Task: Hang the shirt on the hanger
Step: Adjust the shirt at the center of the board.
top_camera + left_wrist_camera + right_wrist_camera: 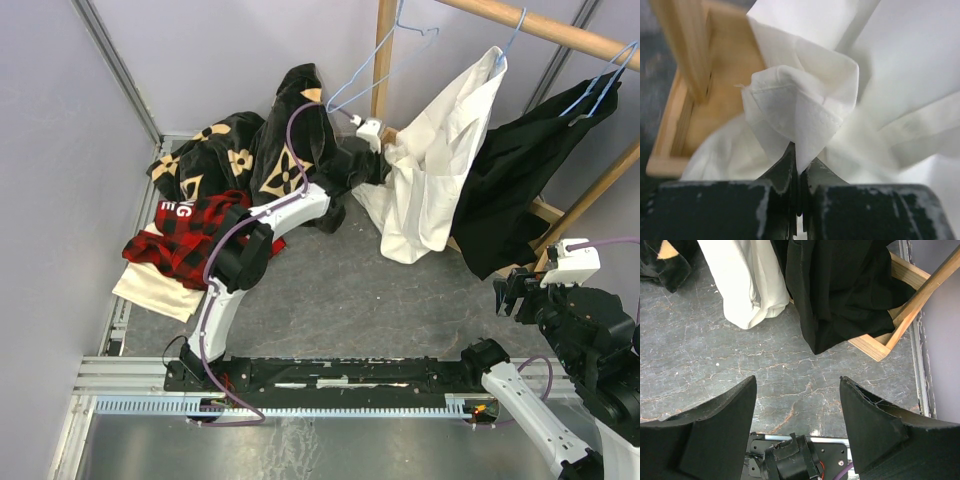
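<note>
From above, the shirt (430,170) hung from the wooden rail (545,27) under the hook of the hanger (516,30). The cloth hid the hanger's shoulders. The left gripper (368,128) met the shirt's left edge, its fingertips lost against the white. An empty blue hanger (372,70) hung just above it. The right gripper (512,292) stood near the table's right edge, below a hanging black garment (520,180). Bare grey tabletop (340,300) lay open between the arms.

In the left wrist view, the left gripper (799,160) had its fingers pressed together, pinching a stitched fold of the shirt (805,100). A blurred wooden rack base (670,125) lay at the left.

In the right wrist view, the right gripper (797,390) had its fingers spread with nothing between them, above open tabletop (790,360). The shirt's lower end (750,290) and the black garment (840,290) were both cut off at the top edge.
</note>
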`<state>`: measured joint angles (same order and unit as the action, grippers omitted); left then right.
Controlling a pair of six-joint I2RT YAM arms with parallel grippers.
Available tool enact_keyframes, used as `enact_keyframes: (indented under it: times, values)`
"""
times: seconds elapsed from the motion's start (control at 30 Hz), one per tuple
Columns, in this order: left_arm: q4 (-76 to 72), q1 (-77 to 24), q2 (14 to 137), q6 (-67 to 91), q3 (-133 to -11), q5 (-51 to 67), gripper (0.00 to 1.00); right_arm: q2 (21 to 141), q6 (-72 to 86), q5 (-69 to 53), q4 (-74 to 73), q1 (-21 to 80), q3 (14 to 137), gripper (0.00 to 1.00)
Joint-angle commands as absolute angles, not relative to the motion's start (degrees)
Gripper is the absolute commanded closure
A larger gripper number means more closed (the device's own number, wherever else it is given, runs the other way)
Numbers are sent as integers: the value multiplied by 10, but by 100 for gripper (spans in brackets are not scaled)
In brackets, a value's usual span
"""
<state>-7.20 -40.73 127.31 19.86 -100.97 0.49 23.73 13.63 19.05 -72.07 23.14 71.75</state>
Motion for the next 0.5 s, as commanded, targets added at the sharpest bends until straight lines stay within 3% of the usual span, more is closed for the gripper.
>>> enact_keyframes:
  times: [0.0,0.37,0.47]
  values:
    - [-85,-412,1308,231,-1135,35,97,248,136,186,-709,230,718,25]
    - [-69,-412,1480,314,-1387,109,97,251,133,189,-708,230,716,25]
    - [-51,-411,1481,307,-1361,130,83,250,132,191,-709,230,716,25]
